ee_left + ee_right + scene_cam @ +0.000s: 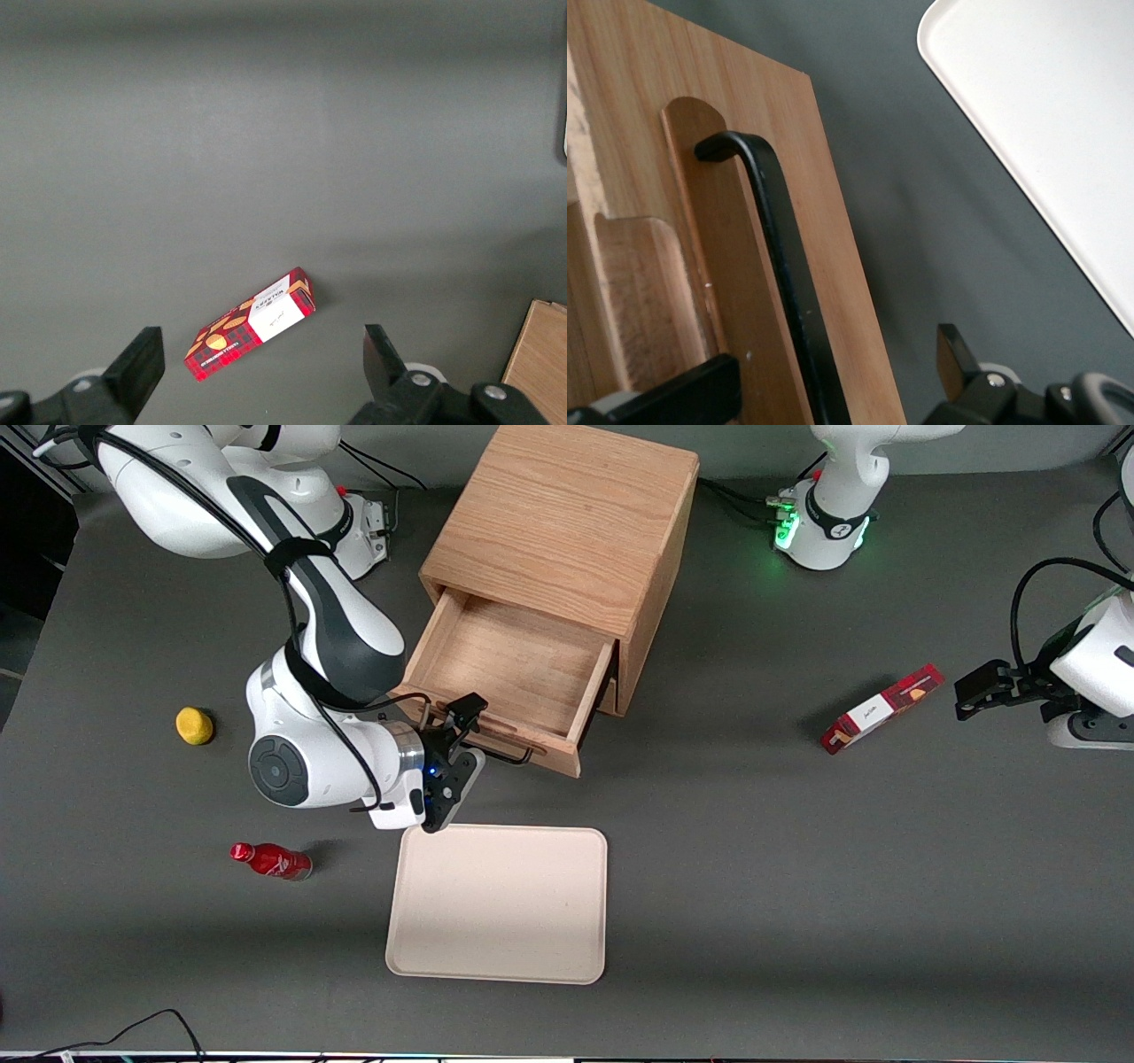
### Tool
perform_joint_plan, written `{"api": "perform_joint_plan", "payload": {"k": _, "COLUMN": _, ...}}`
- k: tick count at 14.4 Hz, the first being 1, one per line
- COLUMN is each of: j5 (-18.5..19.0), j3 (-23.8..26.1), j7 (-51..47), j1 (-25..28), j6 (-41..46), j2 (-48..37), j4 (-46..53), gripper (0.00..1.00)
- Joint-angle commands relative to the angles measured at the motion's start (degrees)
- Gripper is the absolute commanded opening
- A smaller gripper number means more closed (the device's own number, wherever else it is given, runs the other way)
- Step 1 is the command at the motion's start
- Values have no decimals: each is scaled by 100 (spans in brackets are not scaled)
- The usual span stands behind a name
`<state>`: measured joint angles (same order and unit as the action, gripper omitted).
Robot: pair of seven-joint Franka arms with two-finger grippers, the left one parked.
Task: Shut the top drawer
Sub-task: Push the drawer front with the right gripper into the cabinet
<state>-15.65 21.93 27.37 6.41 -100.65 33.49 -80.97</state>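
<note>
The top drawer (518, 660) stands pulled well out of the light-oak cabinet (558, 522), and its shallow box is empty. Its front panel (540, 755) carries a black wire handle (521, 758) under a raised wooden strip. My right gripper (460, 755) is open at the working-arm end of that panel, with one finger over the drawer's inside and the other on the outer, camera-facing side. In the right wrist view the handle (784, 266) and the panel (850, 292) run between the open fingers (682, 390) of the gripper (824, 381). I cannot tell whether a finger touches the wood.
A cream tray (496, 903) lies nearer the front camera than the drawer, close under the gripper; its rim shows in the right wrist view (1045, 133). A lemon (194, 725) and a red bottle (270, 860) lie toward the working arm's end. A red box (881, 708) lies toward the parked arm's.
</note>
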Motion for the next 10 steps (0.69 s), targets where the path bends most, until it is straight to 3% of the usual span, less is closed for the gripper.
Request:
{"api": "perform_joint_plan", "payload": {"k": 1, "j5": -87, "j3": -57, "j7": 5, "j1": -52, "j6": -16, "j2": -36, "j4": 89, "gripper": 100}}
{"api": "perform_joint_plan", "payload": {"k": 6, "j5": 1, "j3": -74, "j7": -4, "j1": -35, "j6": 309, "j2": 483, "j4": 880, "gripper": 100}}
{"api": "perform_joint_plan", "payload": {"k": 10, "j5": 9, "j3": -74, "j7": -21, "j1": -9, "j6": 301, "j2": 553, "j4": 907, "gripper": 100}}
